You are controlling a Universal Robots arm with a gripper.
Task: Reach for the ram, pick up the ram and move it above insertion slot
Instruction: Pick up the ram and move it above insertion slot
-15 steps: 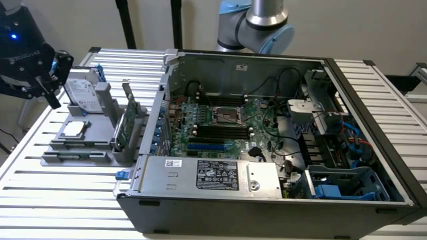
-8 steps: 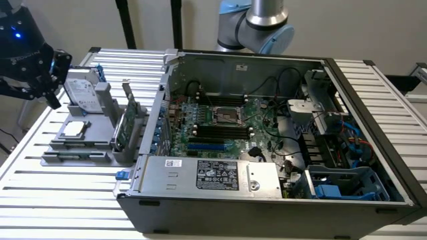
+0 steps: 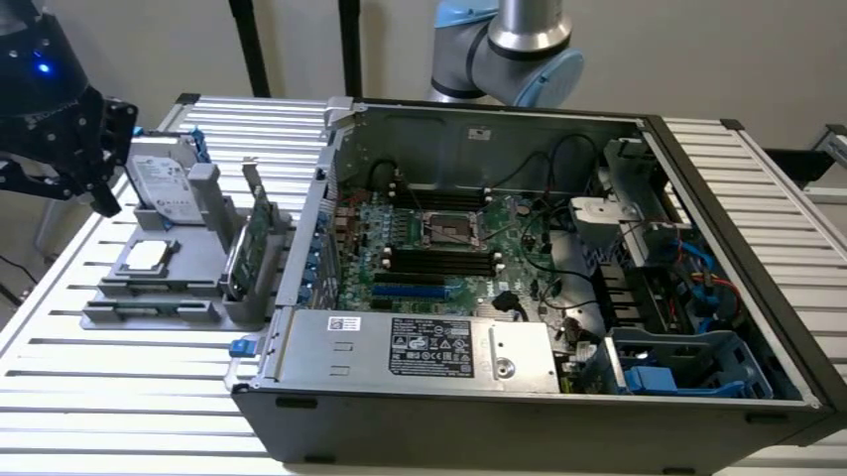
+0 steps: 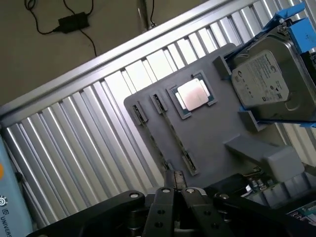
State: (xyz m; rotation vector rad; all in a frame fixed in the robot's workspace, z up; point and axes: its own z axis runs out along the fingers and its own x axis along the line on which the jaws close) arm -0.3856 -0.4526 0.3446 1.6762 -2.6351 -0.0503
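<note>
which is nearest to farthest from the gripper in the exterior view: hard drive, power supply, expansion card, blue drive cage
From the gripper:
1. hard drive, just beside it on the fixture
2. expansion card, upright by the case wall
3. power supply, case's near edge
4. blue drive cage, exterior view's right

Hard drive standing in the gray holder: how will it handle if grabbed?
Likely rigid and heavy for its size: the hard drive has a metal case. Standing on edge in the gray holder, it may tip if nudged. Smooth label face looks slippery.
</note>
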